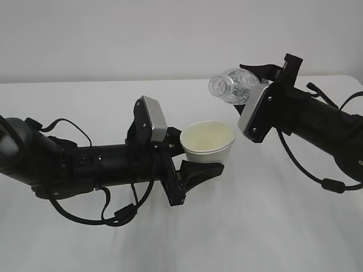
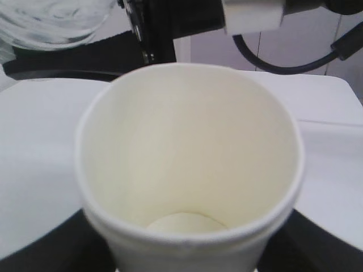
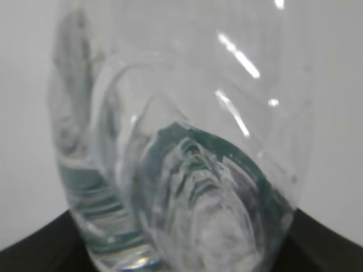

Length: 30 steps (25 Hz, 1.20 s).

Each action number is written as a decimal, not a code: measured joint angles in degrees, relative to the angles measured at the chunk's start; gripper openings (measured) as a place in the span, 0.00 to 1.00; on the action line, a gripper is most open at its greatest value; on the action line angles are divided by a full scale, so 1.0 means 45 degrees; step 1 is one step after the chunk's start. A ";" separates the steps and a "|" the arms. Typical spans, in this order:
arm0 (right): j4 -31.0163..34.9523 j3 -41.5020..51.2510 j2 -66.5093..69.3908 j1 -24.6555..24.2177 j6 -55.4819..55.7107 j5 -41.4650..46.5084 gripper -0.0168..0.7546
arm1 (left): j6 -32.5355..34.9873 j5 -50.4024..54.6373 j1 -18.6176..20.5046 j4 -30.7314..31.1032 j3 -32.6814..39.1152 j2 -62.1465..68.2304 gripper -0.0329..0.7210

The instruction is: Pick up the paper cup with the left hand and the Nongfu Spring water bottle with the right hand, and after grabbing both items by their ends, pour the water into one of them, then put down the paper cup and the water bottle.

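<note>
One cup [image 1: 207, 143], one bottle [image 1: 233, 86], and my two hands: that is the whole count above the white table [image 1: 170, 238].

My left hand [image 1: 195, 161] holds the cup upright in the air, just right of the scene's middle. My fingers [image 1: 198, 171] pinch its lower wall, one on each side, and stand fairly wide for its girth. From my left wrist I look straight into its cream inside: dry walls, a pale round bottom, no liquid that I can make out.

My right hand [image 1: 262, 75] clamps the bottle near its base, fingers [image 1: 258, 68] set apart by the width of the body. The bottle is tipped nearly flat, its open, capless mouth pointing left, above and a little to the right of the cup's rim, not touching it. From my right wrist the clear ribbed plastic [image 3: 181, 147] fills the view, with a dark green band showing through it. Whether water remains inside, I cannot tell.

No brand name or writing can be read on either thing; the label is only a blur of green, and the cup is plain white.
</note>
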 joint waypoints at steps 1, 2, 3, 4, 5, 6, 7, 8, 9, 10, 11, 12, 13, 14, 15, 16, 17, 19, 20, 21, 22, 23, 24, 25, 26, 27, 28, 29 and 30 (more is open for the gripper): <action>0.0118 0.0000 0.0000 0.0000 -0.0120 0.0000 0.66 | 0.0000 0.0000 0.0000 0.0000 0.0000 0.0000 0.65; 0.0194 0.0000 0.0000 0.0000 -0.0187 0.0000 0.66 | 0.0000 0.0000 0.0000 -0.0022 0.0000 0.0000 0.65; 0.0216 0.0000 0.0000 0.0000 -0.0300 0.0000 0.66 | 0.0000 0.0000 0.0000 -0.0022 0.0000 0.0000 0.65; 0.0246 0.0000 0.0000 0.0000 -0.0414 0.0000 0.66 | 0.0000 0.0000 0.0000 -0.0022 0.0000 0.0000 0.65; 0.0275 0.0000 0.0000 0.0000 -0.0510 0.0000 0.66 | 0.0000 0.0000 0.0000 -0.0022 0.0000 0.0000 0.65; 0.0299 0.0000 0.0000 0.0000 -0.0599 0.0000 0.66 | 0.0000 0.0000 0.0000 -0.0067 0.0000 0.0000 0.65; 0.0299 0.0000 0.0000 0.0000 -0.0675 0.0000 0.66 | 0.0000 0.0000 0.0000 -0.0124 0.0000 0.0000 0.65; 0.0299 0.0000 0.0000 0.0000 -0.0732 0.0000 0.66 | 0.0022 0.0000 0.0000 -0.0177 0.0000 0.0000 0.65; 0.0299 0.0000 0.0000 0.0000 -0.0796 0.0000 0.66 | 0.0082 0.0000 0.0000 -0.0251 0.0000 0.0000 0.65; 0.0302 0.0000 0.0000 0.0000 -0.0796 0.0000 0.66 | 0.0176 0.0026 0.0000 -0.0345 0.0000 0.0000 0.65; 0.0323 0.0000 0.0000 0.0000 -0.0816 0.0000 0.66 | 0.0263 0.0107 0.0000 -0.0456 0.0000 0.0000 0.65; 0.0323 0.0000 0.0000 0.0000 -0.0816 0.0000 0.66 | 0.0295 0.0137 0.0000 -0.0548 0.0000 0.0000 0.65; 0.0323 0.0000 0.0000 0.0000 -0.0816 0.0000 0.66 | 0.0325 0.0203 0.0000 -0.0635 0.0000 0.0000 0.65; 0.0323 0.0000 0.0000 0.0000 -0.0842 0.0000 0.66 | 0.0347 0.0265 0.0000 -0.0717 0.0000 0.0000 0.65; 0.0323 0.0000 0.0000 0.0000 -0.0911 0.0000 0.66 | 0.0378 0.0301 0.0000 -0.0772 0.0000 0.0000 0.65; 0.0323 0.0000 0.0000 0.0000 -0.1046 0.0000 0.66 | 0.0378 0.0322 0.0000 -0.0867 0.0000 0.0000 0.65; 0.0323 0.0000 0.0000 0.0000 -0.1176 0.0000 0.66 | 0.0407 0.0322 0.0000 -0.0982 0.0000 0.0000 0.65; 0.0323 0.0000 0.0000 0.0000 -0.1340 0.0000 0.66 | 0.0436 0.0351 0.0000 -0.1095 0.0000 0.0000 0.65; 0.0323 0.0000 0.0000 0.0000 -0.1405 0.0000 0.66 | 0.0436 0.0351 0.0000 -0.1120 0.0000 0.0000 0.65; 0.0323 0.0000 0.0000 0.0000 -0.1469 0.0000 0.66 | 0.0436 0.0351 0.0000 -0.1146 0.0000 0.0000 0.65; 0.0323 0.0000 0.0000 0.0000 -0.1565 0.0000 0.66 | 0.0436 0.0351 0.0000 -0.1155 0.0000 0.0000 0.65; 0.0323 0.0000 0.0000 0.0000 -0.1696 0.0000 0.66 | 0.0436 0.0351 0.0000 -0.1176 0.0000 0.0000 0.65; 0.0323 0.0000 0.0000 0.0000 -0.1791 0.0000 0.66 | 0.0436 0.0379 0.0000 -0.1185 0.0000 0.0000 0.65; 0.0323 0.0000 0.0000 0.0000 -0.1843 0.0000 0.66 | 0.0436 0.0379 0.0000 -0.1185 0.0000 0.0000 0.64; 0.0329 0.0000 0.0000 0.0000 -0.1900 0.0000 0.66 | 0.0436 0.0379 0.0000 -0.1205 0.0000 0.0000 0.64; 0.0329 0.0000 0.0000 0.0000 -0.1925 0.0000 0.66 | 0.0436 0.0379 0.0000 -0.1205 0.0000 0.0000 0.63; 0.0329 0.0000 0.0000 0.0000 -0.2024 0.0000 0.66 | 0.0436 0.0379 0.0000 -0.1205 0.0000 0.0000 0.63; 0.0329 0.0000 0.0000 0.0000 -0.2097 0.0000 0.66 | 0.0436 0.0379 0.0000 -0.1205 0.0000 0.0000 0.63; 0.0329 0.0000 0.0000 0.0000 -0.2215 0.0000 0.66 | 0.0436 0.0379 0.0000 -0.1205 0.0000 0.0000 0.63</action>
